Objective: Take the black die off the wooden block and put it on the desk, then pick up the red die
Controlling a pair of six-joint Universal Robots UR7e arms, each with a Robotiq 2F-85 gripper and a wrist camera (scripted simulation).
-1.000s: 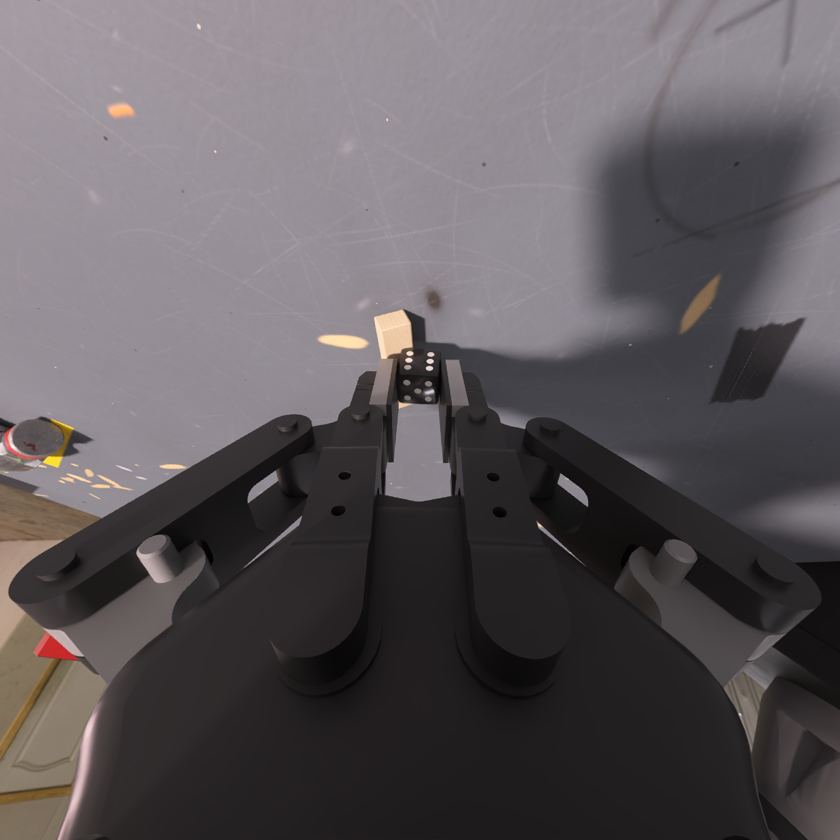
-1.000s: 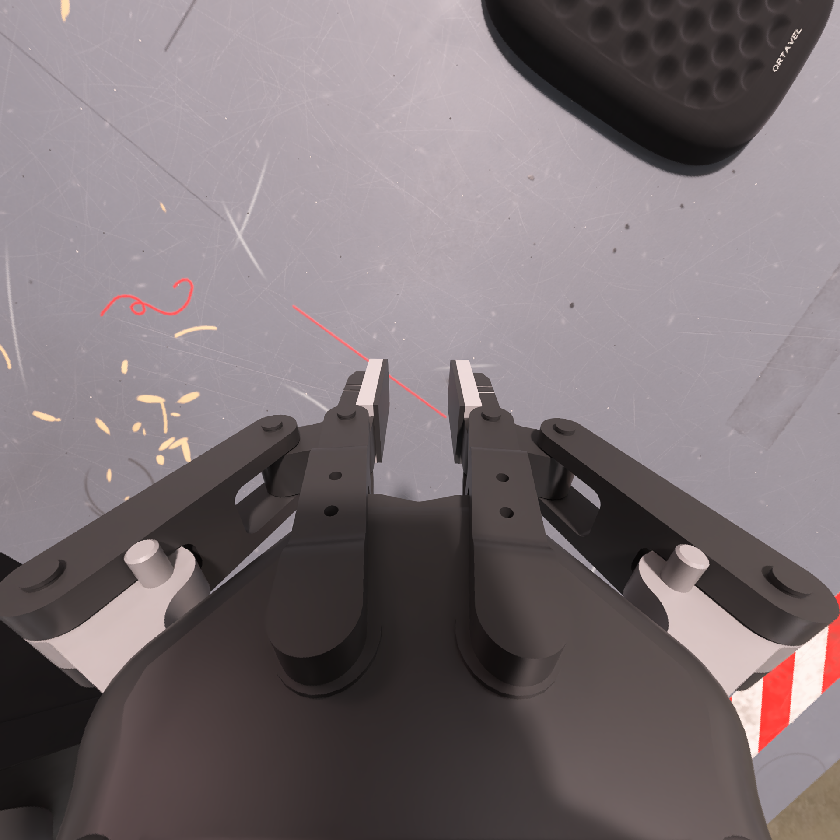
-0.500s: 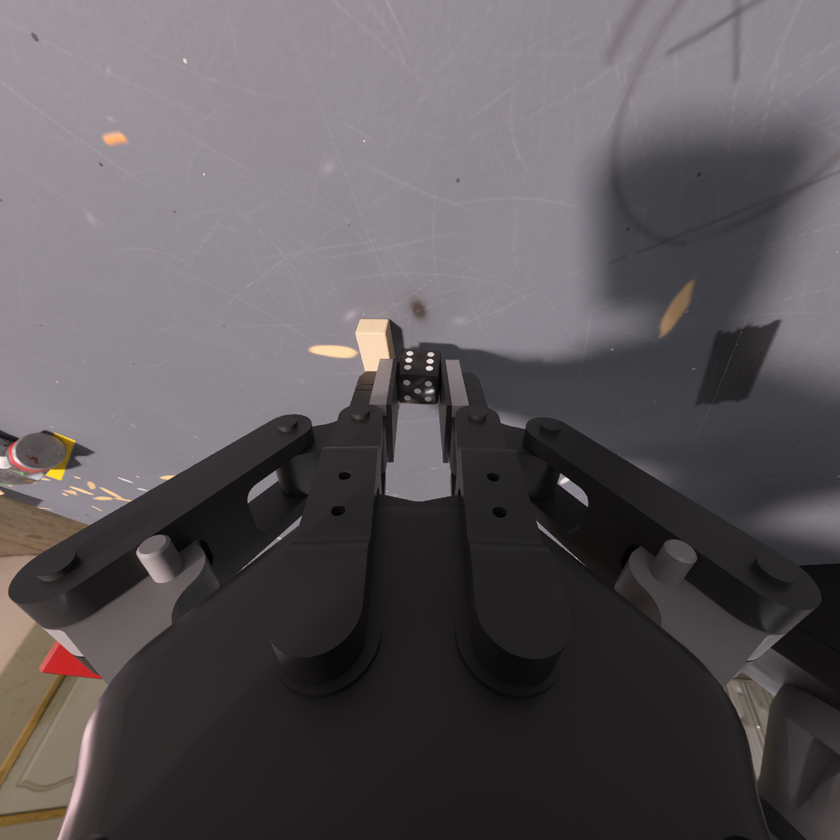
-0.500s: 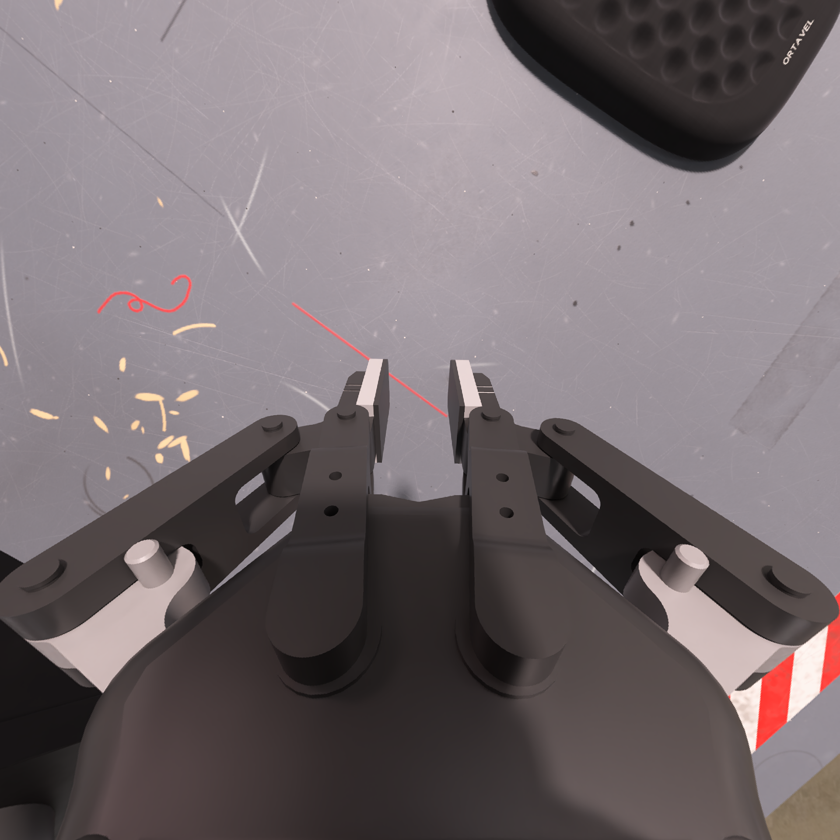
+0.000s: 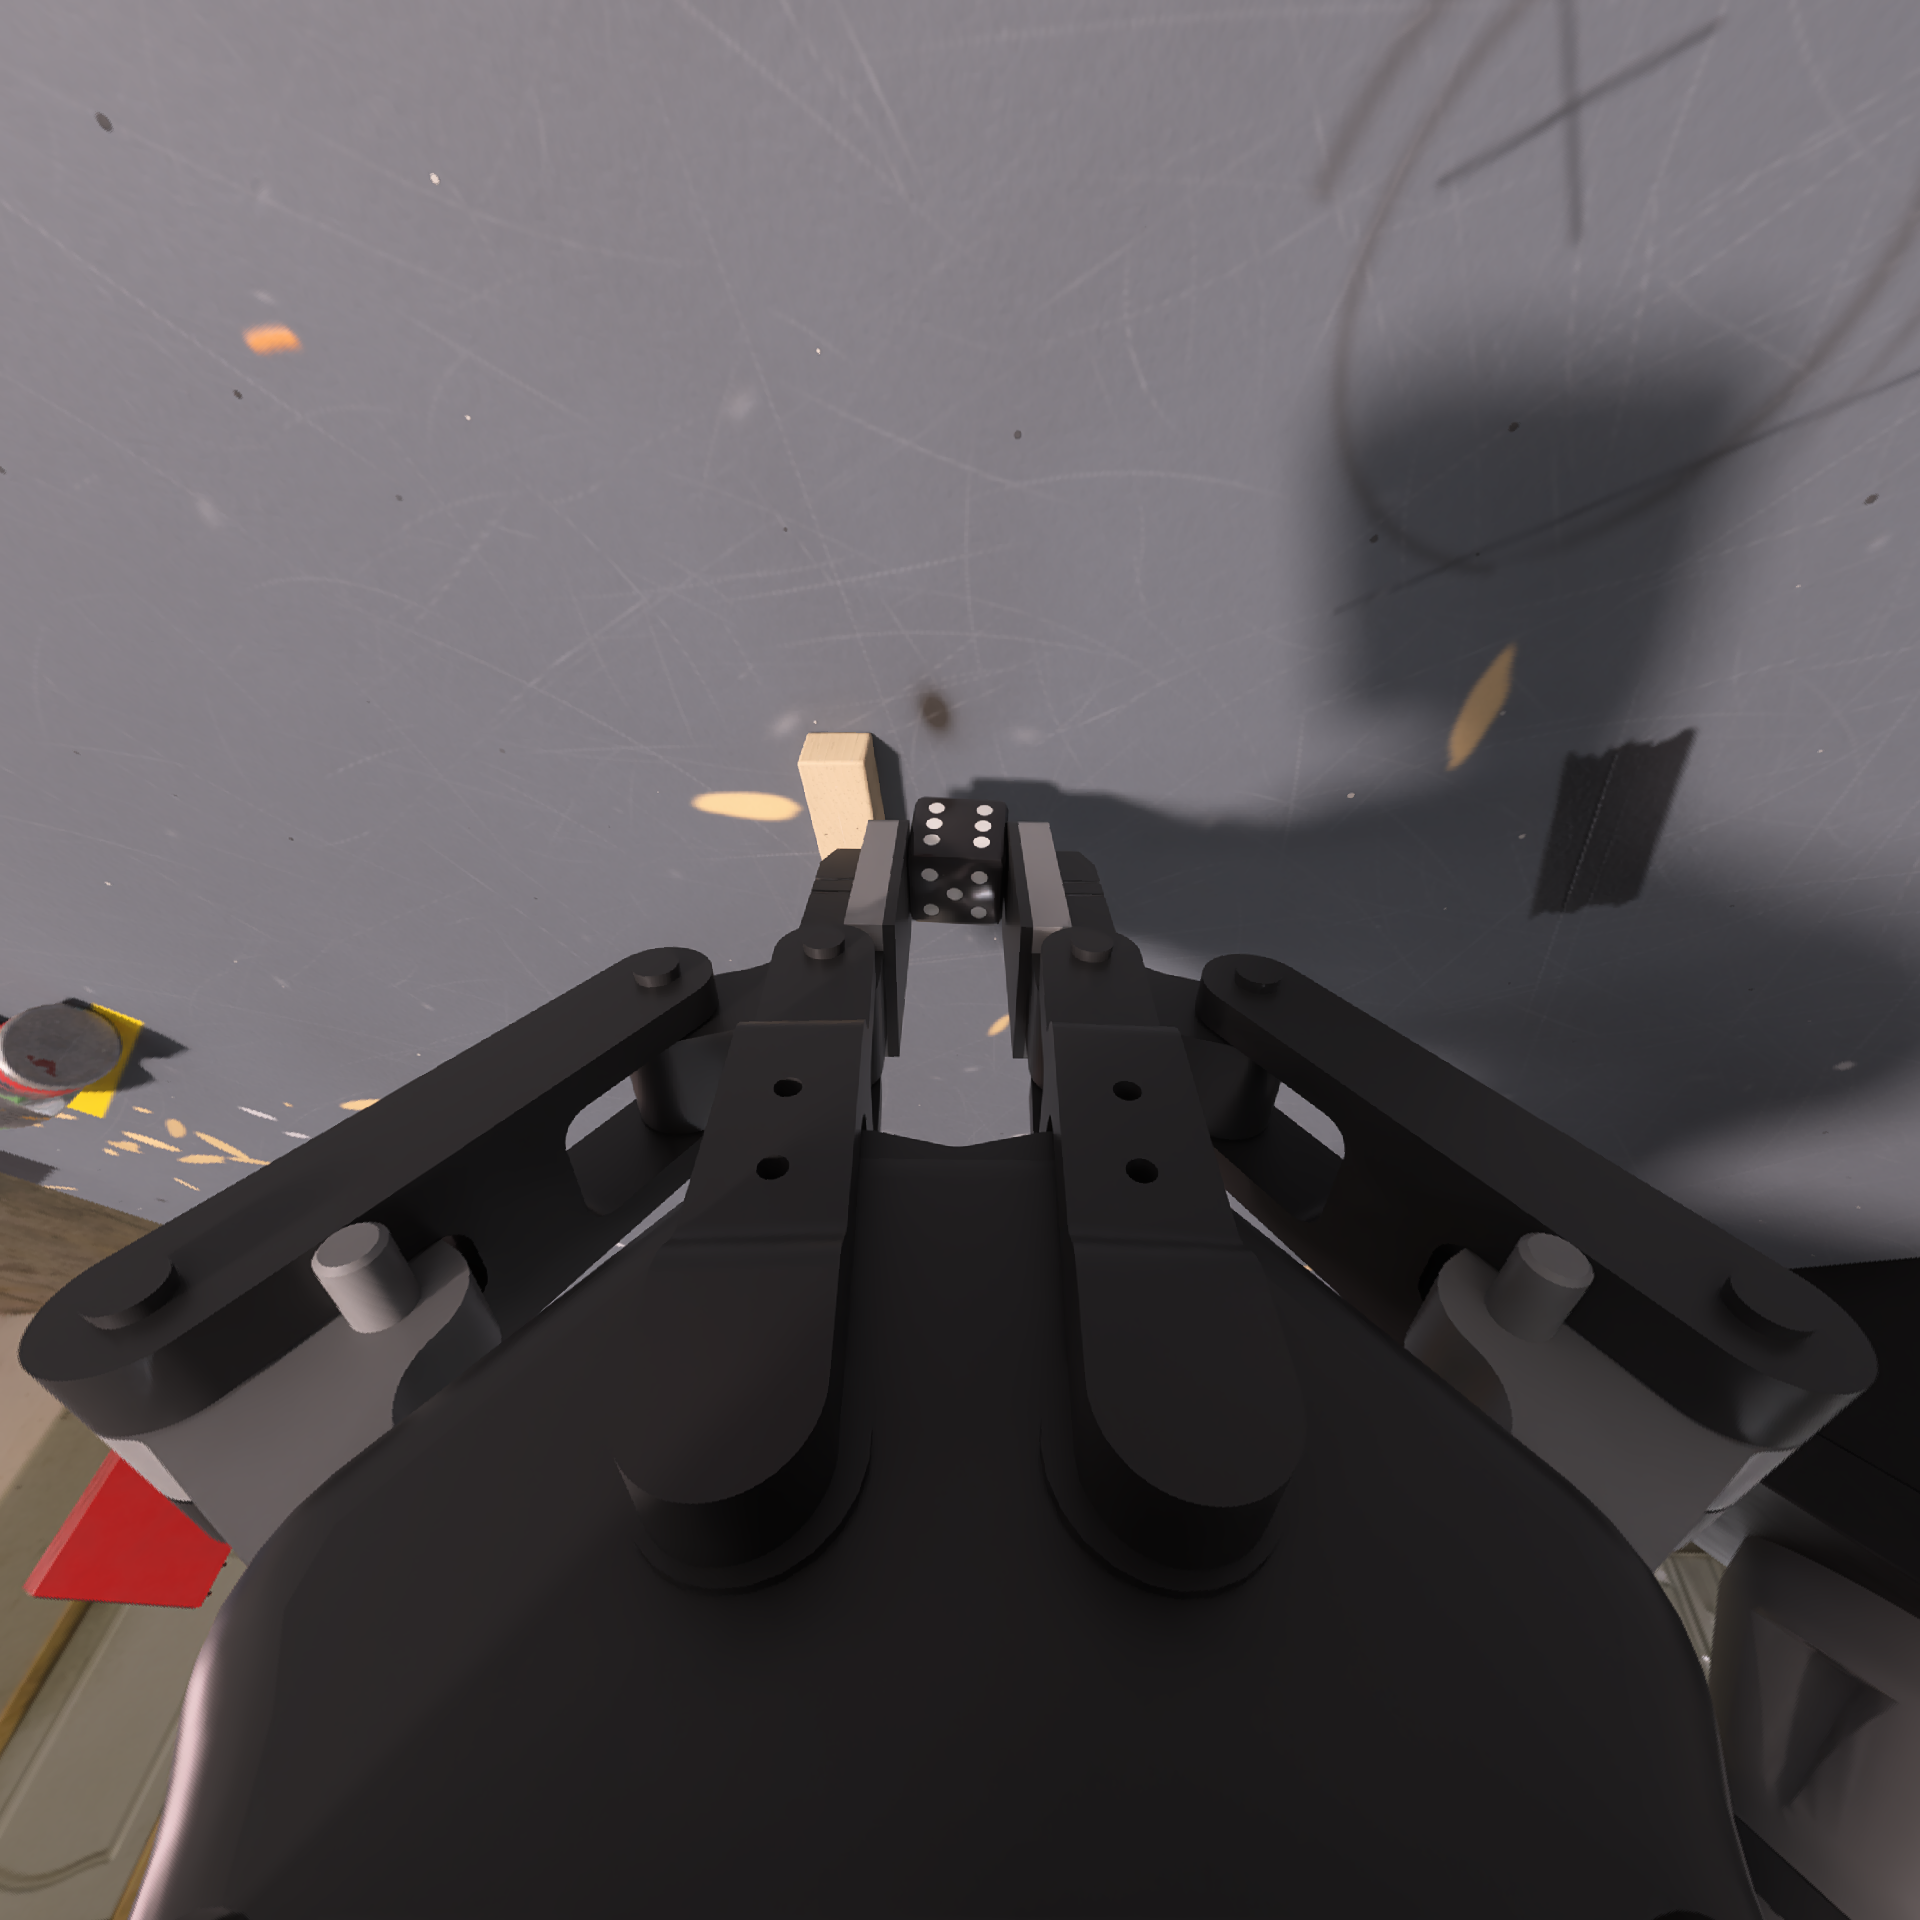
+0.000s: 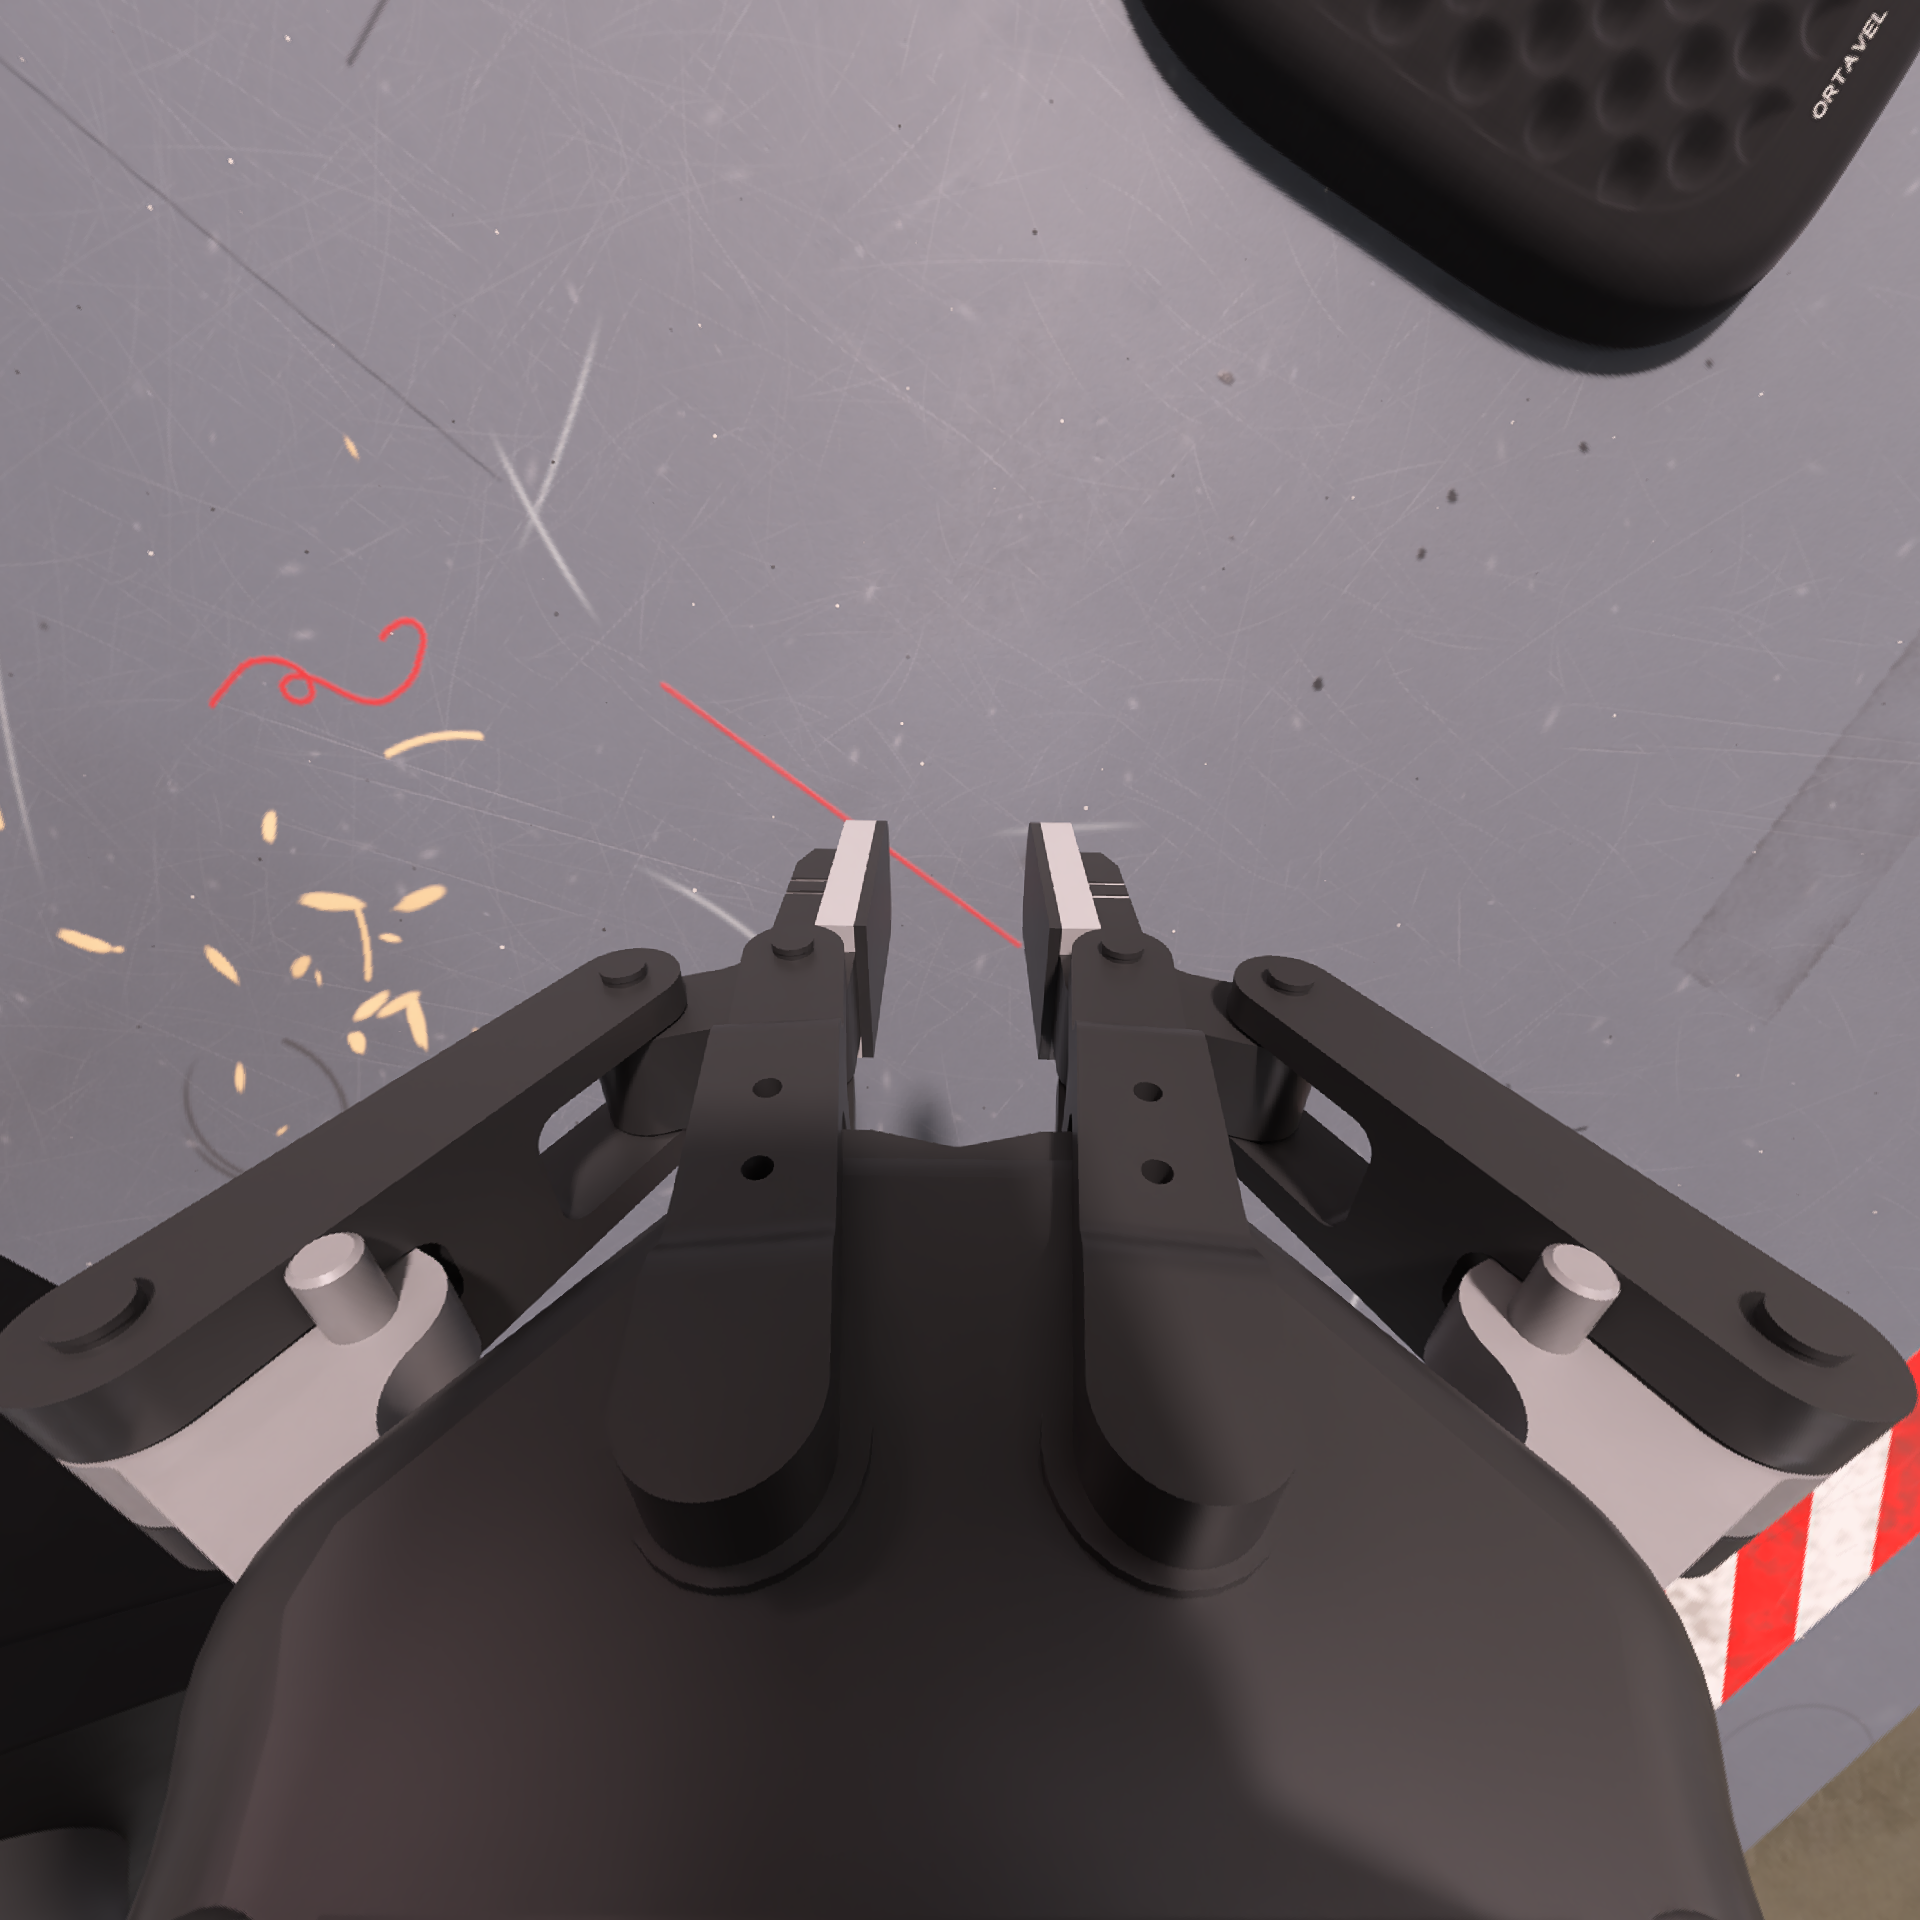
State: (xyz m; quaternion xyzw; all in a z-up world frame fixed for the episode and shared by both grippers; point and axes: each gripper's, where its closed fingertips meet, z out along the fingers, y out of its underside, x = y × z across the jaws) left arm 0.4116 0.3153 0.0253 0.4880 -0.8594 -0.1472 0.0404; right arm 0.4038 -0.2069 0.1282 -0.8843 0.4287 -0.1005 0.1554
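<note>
In the left wrist view, my left gripper [image 5: 958, 868] is shut on the black die [image 5: 958, 860], which has white pips and sits between the two fingertips above the grey desk [image 5: 520, 520]. The pale wooden block [image 5: 836, 784] stands on the desk just beyond and left of the fingertips, with nothing on top of it. In the right wrist view, my right gripper [image 6: 956, 878] is open and empty above the grey desk [image 6: 1247, 623]. No red die shows in either view.
A black dimpled pad [image 6: 1558, 156] lies at the far right of the right wrist view. Red-and-white striped tape [image 6: 1808, 1558] marks the desk edge. A round can on a yellow patch [image 5: 57, 1049] sits at the left desk edge. A dark tape strip [image 5: 1605, 831] lies to the right.
My left gripper has carried the black die a little to the right, away from the wooden block. The right gripper has drifted only slightly.
</note>
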